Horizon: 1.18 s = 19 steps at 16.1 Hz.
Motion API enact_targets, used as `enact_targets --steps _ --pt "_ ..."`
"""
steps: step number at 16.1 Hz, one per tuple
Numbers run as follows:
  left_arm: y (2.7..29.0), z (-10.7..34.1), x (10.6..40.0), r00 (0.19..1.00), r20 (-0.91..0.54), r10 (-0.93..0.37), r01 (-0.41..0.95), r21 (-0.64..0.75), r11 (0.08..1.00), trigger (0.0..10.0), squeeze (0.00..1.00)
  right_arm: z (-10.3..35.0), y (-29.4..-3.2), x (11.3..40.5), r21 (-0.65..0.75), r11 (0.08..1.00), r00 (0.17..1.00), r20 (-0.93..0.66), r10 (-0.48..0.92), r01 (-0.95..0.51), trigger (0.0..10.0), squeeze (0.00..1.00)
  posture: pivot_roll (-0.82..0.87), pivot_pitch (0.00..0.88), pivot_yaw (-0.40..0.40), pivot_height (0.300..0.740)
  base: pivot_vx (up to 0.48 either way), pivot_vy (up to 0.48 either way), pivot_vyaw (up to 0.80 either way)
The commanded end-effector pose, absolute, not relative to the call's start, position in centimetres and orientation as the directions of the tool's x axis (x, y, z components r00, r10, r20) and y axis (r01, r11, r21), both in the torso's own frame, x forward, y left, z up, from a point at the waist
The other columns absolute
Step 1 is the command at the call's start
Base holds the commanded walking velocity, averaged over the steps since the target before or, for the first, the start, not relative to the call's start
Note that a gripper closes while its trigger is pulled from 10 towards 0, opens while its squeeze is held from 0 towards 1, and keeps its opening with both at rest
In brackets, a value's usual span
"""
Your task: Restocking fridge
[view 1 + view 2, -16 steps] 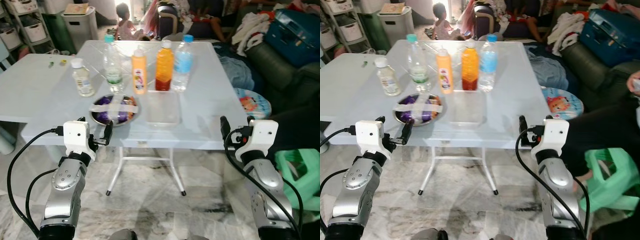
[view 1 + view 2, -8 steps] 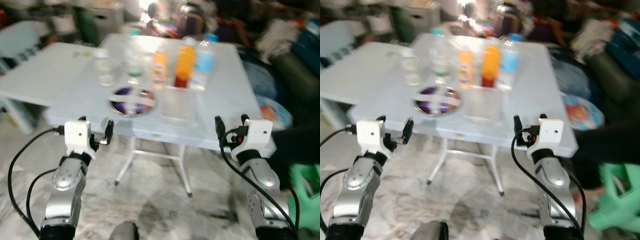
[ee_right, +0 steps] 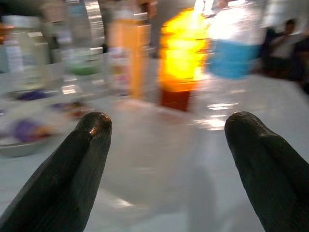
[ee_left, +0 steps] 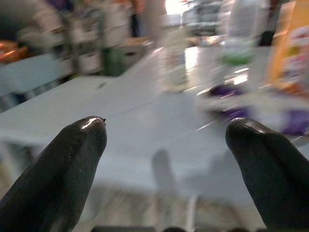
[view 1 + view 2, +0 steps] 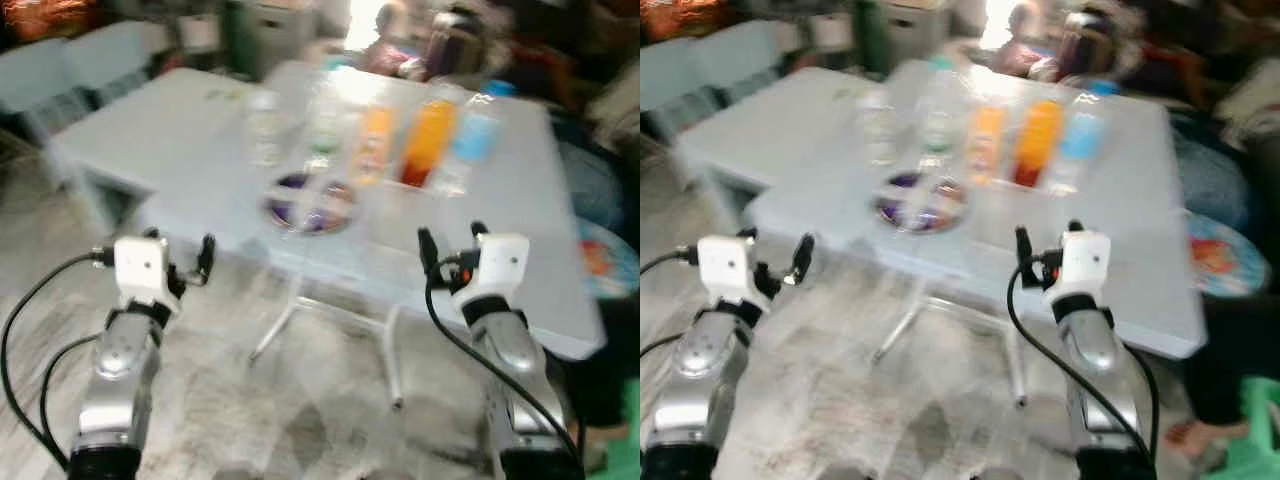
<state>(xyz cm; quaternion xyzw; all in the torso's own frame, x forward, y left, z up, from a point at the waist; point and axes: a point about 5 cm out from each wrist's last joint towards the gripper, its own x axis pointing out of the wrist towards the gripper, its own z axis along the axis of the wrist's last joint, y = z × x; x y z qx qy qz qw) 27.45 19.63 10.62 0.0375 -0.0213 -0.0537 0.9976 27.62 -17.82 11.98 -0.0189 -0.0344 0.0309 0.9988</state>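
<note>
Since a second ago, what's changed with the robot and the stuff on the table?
Only the camera has swung; the view is blurred. The bottles, including the orange bottle, and the bowl stand as before on the table. Left gripper and right gripper stay open, holding nothing.

Near table edge (image 5: 330,262) lies bare — bowl (image 5: 311,203) sits just behind it and bottle row (image 5: 400,140) blocks the far middle; far-left tabletop sits open.

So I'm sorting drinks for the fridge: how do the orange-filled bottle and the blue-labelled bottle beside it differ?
The orange-filled plastic bottle holds opaque orange liquid, darker red at its base; the blue-labelled clear plastic bottle looks see-through. The orange one stands nearer the table's middle, the blue one outermost on the robot's right. Both stand upright, untouched.
</note>
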Motion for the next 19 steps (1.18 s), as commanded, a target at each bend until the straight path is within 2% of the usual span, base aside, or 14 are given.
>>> enact_targets --steps 1,8,11,13,15,19 --pt "18.9 10.8 27.6 0.989 0.051 -0.138 0.135 0.069 0.988 10.0 0.00 11.7 -18.4 27.7 -0.027 0.999 0.998 0.051 0.020 -0.019 10.0 0.00 -0.04 0.000 -0.015 0.740 0.277 0.000 0.00" --pt "19.7 10.7 27.6 0.994 0.034 -0.107 0.104 0.079 0.991 10.0 0.00 11.3 -18.3 28.1 0.054 0.997 0.999 0.014 0.047 -0.047 10.0 0.00 -0.03 0.006 -0.008 0.740 0.000 0.000 0.00" --pt "21.1 11.0 27.6 0.996 0.026 -0.085 0.081 0.144 0.986 10.0 0.00 11.5 -17.3 29.2 0.133 0.984 0.993 0.028 0.117 -0.119 10.0 0.00 -0.02 0.026 -0.004 0.740 0.000 0.000 0.00" --pt "21.3 11.2 27.6 0.996 0.030 -0.085 0.080 0.151 0.985 10.0 0.00 11.4 -15.8 30.0 0.223 0.957 0.982 0.031 0.185 -0.187 10.0 0.00 0.00 0.027 -0.008 0.740 0.000 0.000 0.00" --pt "21.0 11.3 27.6 0.996 0.052 -0.074 0.066 0.133 0.989 10.0 0.00 10.6 -15.4 30.3 0.279 0.945 0.984 -0.004 0.177 -0.169 10.0 0.00 0.01 0.020 -0.007 0.740 0.000 0.000 0.00" --pt "20.9 11.5 27.7 0.995 0.058 -0.081 0.073 0.124 0.990 10.0 0.00 10.0 -15.1 30.1 0.270 0.948 0.984 -0.011 0.178 -0.168 10.0 0.00 0.01 0.022 0.000 0.740 0.000 0.000 0.00"
